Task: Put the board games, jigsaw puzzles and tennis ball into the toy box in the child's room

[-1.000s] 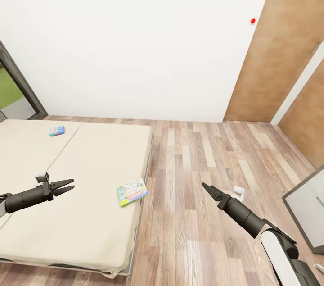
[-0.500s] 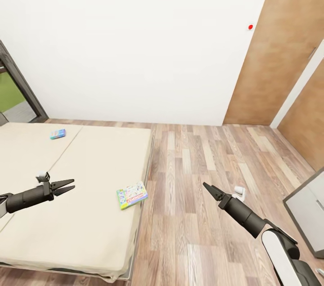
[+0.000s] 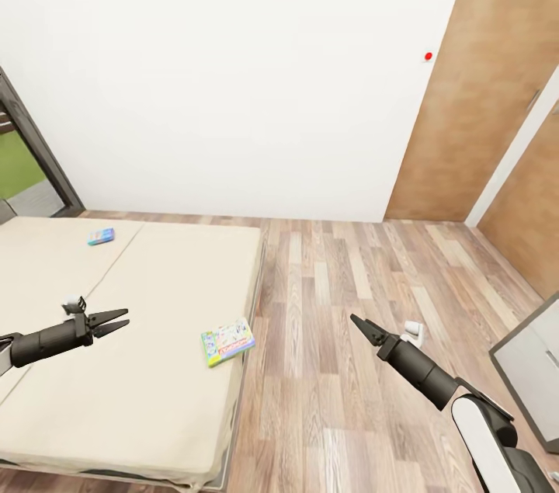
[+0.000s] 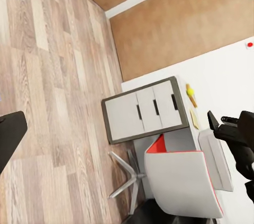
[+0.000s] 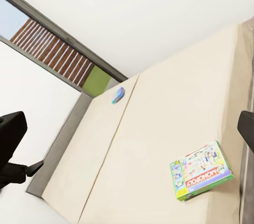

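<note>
A green-edged board game (image 3: 227, 341) (image 5: 202, 171) lies flat near the bed's (image 3: 155, 400) right edge. A much smaller blue board game (image 3: 101, 236) (image 5: 118, 95) rests at the mattress's far side. My left gripper (image 3: 118, 320) hovers open over the mattress, left of the green-edged box and holding nothing. Over the wood floor right of the bed, my right gripper (image 3: 363, 328) is open and empty. The left wrist view shows the table's white drawer fronts (image 4: 145, 110), small yellow items on top, and a light-grey bin that seems to be the toy box (image 4: 214, 155).
A corner of the table (image 3: 536, 365) juts in at the right. Brown door panels (image 3: 481, 89) and a red wall button (image 3: 428, 56) are at the back right. A grey-framed window (image 3: 35, 159) stands behind the bed. A white chair (image 4: 180, 181) sits by the desk.
The whole picture has slid down and left a little, so the camera has moved. Both arms keep the same pose, and the two games lie where they were.
</note>
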